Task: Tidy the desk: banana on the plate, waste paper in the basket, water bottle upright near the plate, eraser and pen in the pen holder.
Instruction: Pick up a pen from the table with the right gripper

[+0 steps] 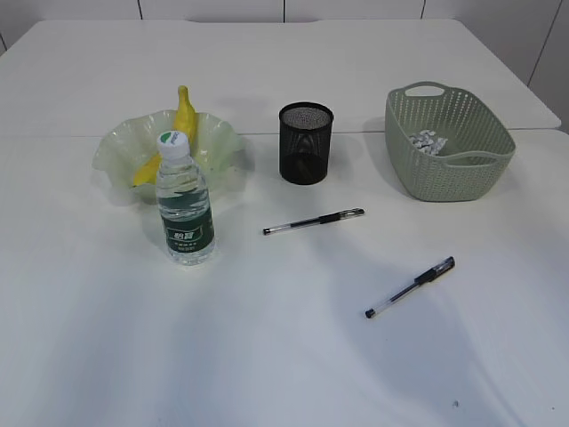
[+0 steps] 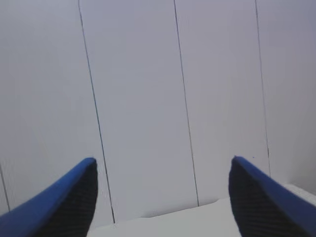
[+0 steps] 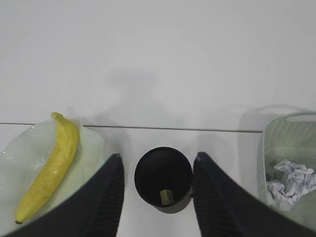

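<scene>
The banana lies on the pale-green plate; both show in the right wrist view, the banana on the plate. The water bottle stands upright in front of the plate. The black pen holder holds the eraser. The waste paper lies in the basket. Two pens lie on the desk. My right gripper is open and empty, high above the pen holder. My left gripper is open and empty, facing the wall.
A seam runs across the desk behind the plate. A white panelled wall stands behind the desk. Neither arm shows in the exterior view.
</scene>
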Motion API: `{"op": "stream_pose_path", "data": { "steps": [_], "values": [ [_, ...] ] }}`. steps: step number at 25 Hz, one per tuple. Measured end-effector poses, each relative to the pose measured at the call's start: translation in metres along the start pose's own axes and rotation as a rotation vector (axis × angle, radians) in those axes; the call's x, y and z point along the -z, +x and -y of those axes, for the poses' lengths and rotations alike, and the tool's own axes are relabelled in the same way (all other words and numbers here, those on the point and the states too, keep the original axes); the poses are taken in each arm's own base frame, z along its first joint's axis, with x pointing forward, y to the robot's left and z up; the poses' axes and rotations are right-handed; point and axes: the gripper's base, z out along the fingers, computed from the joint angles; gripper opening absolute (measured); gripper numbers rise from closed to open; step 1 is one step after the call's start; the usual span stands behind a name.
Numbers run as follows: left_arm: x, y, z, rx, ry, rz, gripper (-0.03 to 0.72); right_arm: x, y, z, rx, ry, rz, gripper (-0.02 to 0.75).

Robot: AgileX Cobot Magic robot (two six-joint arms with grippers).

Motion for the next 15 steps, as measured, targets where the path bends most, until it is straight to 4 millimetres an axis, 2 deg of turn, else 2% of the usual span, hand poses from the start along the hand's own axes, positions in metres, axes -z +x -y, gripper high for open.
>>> {"op": "stream_pose_path", "data": {
  "steps": [7,15],
  "values": [
    [0.000,0.004,-0.002,-0.179,-0.018,-0.040,0.589,0.035,-0.013,0.001,0.076,-0.014,0.062,0.337],
    [0.003,0.002,-0.005,-0.294,-0.053,-0.056,0.589,0.077,-0.024,0.002,0.091,-0.053,0.131,0.337]
  ]
}}
